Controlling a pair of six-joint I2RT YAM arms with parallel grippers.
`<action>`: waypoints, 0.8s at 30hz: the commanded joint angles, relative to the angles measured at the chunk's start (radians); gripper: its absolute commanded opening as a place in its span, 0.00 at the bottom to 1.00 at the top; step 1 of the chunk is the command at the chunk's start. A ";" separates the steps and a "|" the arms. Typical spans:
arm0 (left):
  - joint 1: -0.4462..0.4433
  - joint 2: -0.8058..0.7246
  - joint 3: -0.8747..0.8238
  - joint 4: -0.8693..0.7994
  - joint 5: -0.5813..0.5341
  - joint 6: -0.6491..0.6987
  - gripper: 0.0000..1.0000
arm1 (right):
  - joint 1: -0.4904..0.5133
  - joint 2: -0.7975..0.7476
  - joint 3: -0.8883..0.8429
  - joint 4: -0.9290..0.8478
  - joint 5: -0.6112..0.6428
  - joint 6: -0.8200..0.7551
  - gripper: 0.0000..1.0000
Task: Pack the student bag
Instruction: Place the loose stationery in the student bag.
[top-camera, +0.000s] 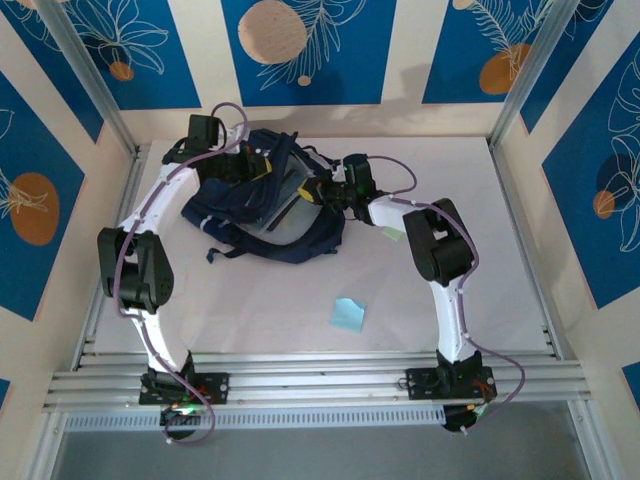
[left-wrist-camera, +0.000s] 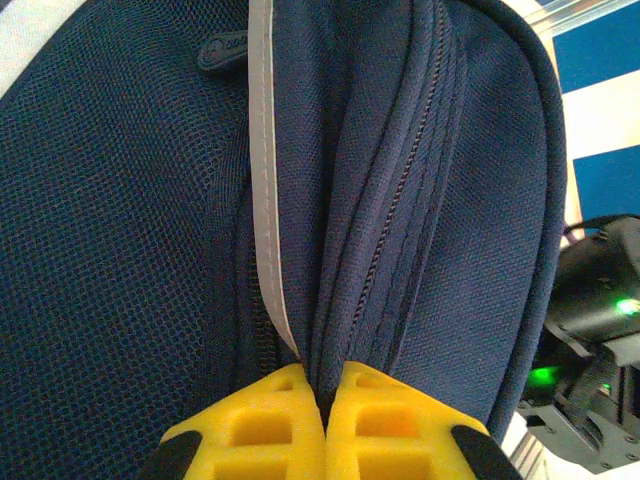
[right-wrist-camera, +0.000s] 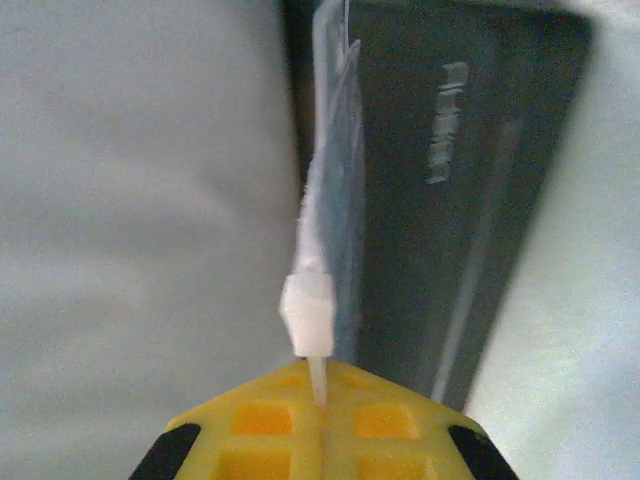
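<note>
A fold of the dark blue student bag (left-wrist-camera: 120, 250) is held tight in the yellow left gripper (left-wrist-camera: 325, 390), right beside a pale stripe (left-wrist-camera: 264, 180) and a zip (left-wrist-camera: 395, 215)

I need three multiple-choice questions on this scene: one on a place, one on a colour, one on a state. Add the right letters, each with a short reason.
1. Where does the light blue sheet lie? A. on the table, nearer the arm bases than the student bag; B. inside the bag; C. in a hand.
2. What colour are the left hand's fingers? A. red; B. green; C. yellow.
3. What is the left hand doing? A. standing wide open; B. pinching the bag's fabric; C. holding a pen.
1 A: the top view shows it on the table. 2 C: the wrist view shows yellow. 3 B: navy fabric runs between the closed fingers.
</note>
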 joint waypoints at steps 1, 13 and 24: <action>0.004 -0.049 0.011 0.068 0.078 -0.009 0.00 | 0.006 0.063 0.094 -0.183 0.071 -0.047 0.00; -0.020 -0.041 0.006 0.053 0.089 -0.002 0.00 | 0.059 0.235 0.505 -0.358 0.121 -0.015 0.00; -0.020 -0.021 -0.010 0.098 0.055 -0.034 0.00 | 0.019 0.058 0.260 -0.345 0.038 -0.128 0.33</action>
